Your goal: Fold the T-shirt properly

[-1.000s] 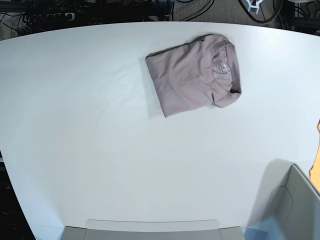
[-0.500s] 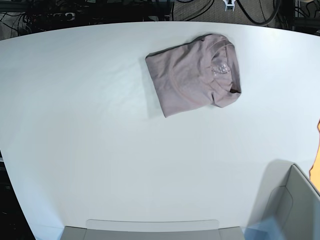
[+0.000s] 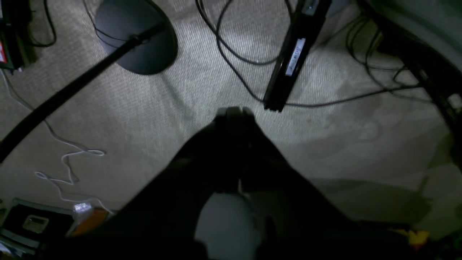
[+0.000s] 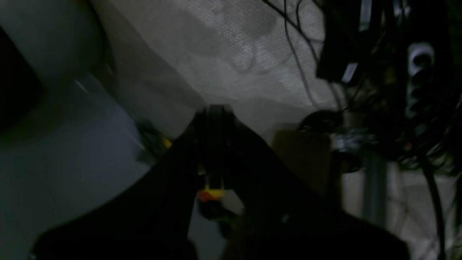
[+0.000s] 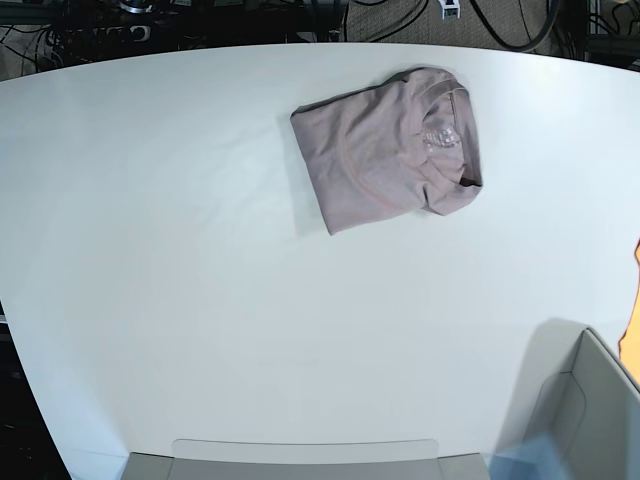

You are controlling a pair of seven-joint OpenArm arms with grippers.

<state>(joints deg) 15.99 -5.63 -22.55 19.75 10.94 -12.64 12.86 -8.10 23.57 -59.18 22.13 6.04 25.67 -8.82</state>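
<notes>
1. One garment matters here: the T-shirt (image 5: 385, 152) lies folded into a compact rectangle on the far right part of the white table (image 5: 200, 300), collar toward the right.
2. Your left gripper (image 3: 234, 112) hangs over carpeted floor and cables, its jaws pressed together and empty.
3. Your right gripper (image 4: 216, 108) is likewise closed on nothing, off past the table edge; the arms show only at the top edge of the base view.
4. Expect soft, light, limp cloth that slides easily on the smooth top and sags if lifted from one point.
5. If you tidy it, pinch through all layers at a folded edge or corner, not the loose collar.
</notes>
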